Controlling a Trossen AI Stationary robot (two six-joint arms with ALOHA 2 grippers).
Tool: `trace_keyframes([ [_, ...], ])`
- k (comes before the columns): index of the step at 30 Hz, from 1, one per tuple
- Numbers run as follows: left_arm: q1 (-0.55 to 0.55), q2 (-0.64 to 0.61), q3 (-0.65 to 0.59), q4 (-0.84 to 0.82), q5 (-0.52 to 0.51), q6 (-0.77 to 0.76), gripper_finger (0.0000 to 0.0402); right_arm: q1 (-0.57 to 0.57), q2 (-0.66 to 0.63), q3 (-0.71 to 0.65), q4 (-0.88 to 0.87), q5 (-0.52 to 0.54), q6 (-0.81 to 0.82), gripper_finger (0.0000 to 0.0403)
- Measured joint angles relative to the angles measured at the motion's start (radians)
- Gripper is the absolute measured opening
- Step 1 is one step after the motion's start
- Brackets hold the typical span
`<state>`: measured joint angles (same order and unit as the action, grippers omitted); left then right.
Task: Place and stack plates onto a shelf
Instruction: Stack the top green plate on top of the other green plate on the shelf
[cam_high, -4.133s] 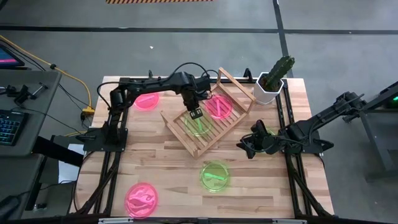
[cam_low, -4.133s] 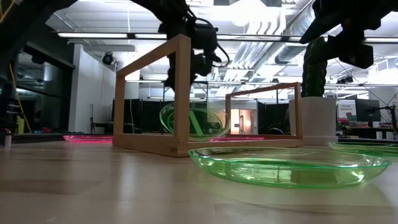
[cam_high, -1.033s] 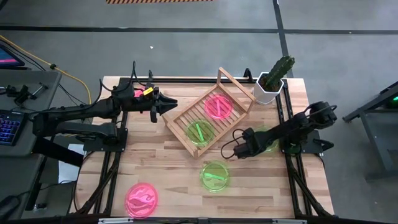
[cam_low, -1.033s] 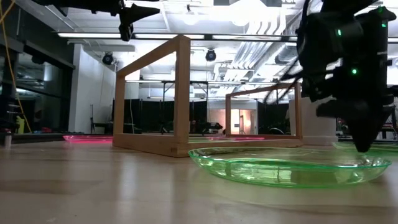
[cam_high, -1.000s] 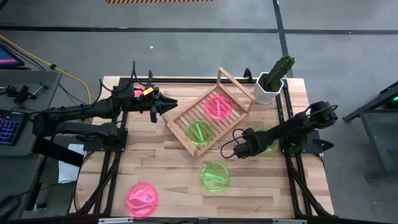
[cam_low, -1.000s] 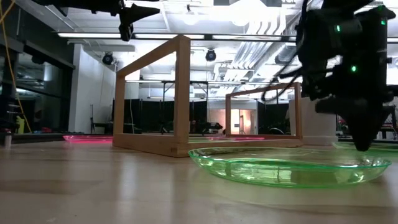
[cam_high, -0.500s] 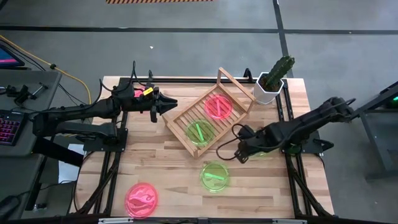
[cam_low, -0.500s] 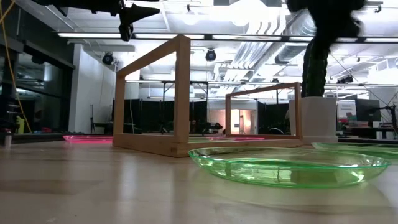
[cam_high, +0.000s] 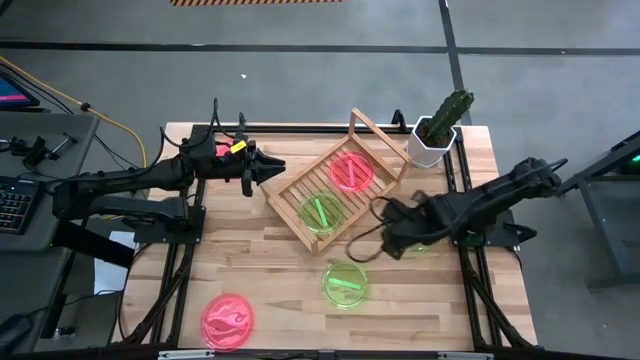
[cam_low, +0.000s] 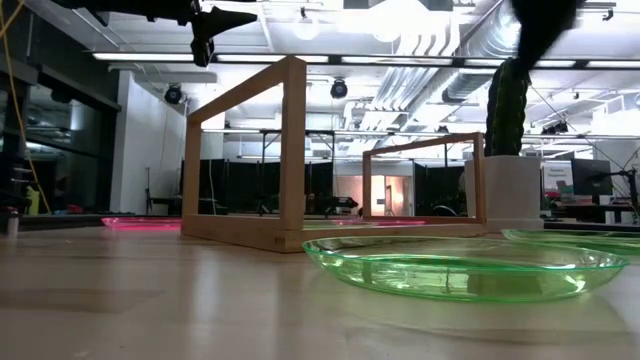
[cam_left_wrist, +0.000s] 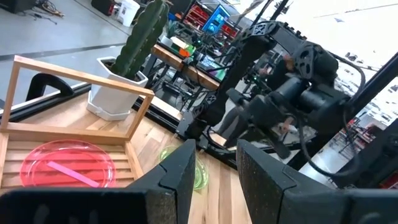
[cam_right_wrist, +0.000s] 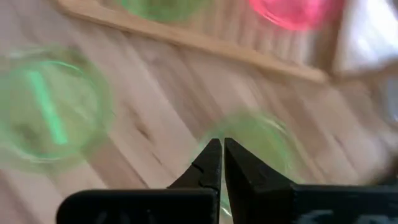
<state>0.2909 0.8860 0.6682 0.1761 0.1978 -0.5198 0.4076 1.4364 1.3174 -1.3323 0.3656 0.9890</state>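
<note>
Two plates are lying in the shelf (cam_high: 335, 190) so far — a pink plate (cam_high: 351, 171) toward its end by the cactus and a green plate (cam_high: 321, 212) toward the left end — side by side, not yet stacked. Four appear to be waiting on the desk (cam_high: 270, 270).

The right end effector (cam_high: 385, 240) is hanging with its fingers nearly together and gripping nothing; a green plate (cam_right_wrist: 261, 146) is lying just beneath and ahead of its tips, and another green one (cam_high: 345, 283) is resting near it on its desk-front side.

The left end effector (cam_high: 268, 169) is waiting just off the shelf's left end, fingers narrowly parted and empty. A pink plate is showing partly under that arm; another pink plate (cam_high: 228, 320) is sitting well apart from both, at the desk's front corner.
</note>
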Motion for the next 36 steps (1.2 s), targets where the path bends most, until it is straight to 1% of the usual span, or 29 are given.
trace_keyframes([
  [2,0.000,0.000,0.000,0.000,0.000,0.000,0.0108,0.049,-0.050,-0.062,-0.018,0.002,0.147,0.0000],
  [3,0.000,0.000,0.000,0.000,0.000,0.001,0.0108,0.077,-0.083,-0.108,0.002,-0.003,0.233,0.0000],
  [7,0.000,0.000,0.000,0.000,0.000,0.032,0.0108,0.182,-0.231,-0.335,0.151,-0.059,0.629,0.0009],
  [11,0.000,0.000,0.000,0.000,0.000,0.033,0.0108,0.287,-0.325,-0.524,0.266,-0.071,1.001,0.0046],
  [13,0.000,0.000,0.000,0.000,0.001,0.033,0.0108,0.327,-0.338,-0.592,0.290,-0.075,1.146,0.0074],
  [14,0.000,0.000,0.000,0.000,0.001,0.033,0.0108,0.340,-0.340,-0.619,0.302,-0.083,1.188,0.0088],
  [17,0.000,0.000,0.000,0.000,0.001,0.033,0.0108,0.326,-0.327,-0.682,0.341,-0.157,1.206,0.0130],
  [20,0.000,0.000,0.000,0.000,0.001,0.033,0.0108,0.287,-0.308,-0.719,0.341,-0.184,1.214,0.0161],
  [22,0.000,0.000,0.000,0.000,0.001,0.033,0.0108,0.257,-0.294,-0.732,0.330,-0.185,1.214,0.0173],
  [27,0.000,0.000,0.000,0.000,0.001,0.033,0.0108,0.192,-0.249,-0.755,0.292,-0.191,1.221,0.0176],
  [31,0.000,0.000,0.000,0.000,0.001,0.033,0.0108,0.147,-0.216,-0.790,0.344,-0.176,1.221,0.0177],
  [36,0.000,0.001,0.000,0.000,0.001,0.034,0.0108,0.086,-0.197,-0.833,0.426,-0.133,1.220,0.0177],
])
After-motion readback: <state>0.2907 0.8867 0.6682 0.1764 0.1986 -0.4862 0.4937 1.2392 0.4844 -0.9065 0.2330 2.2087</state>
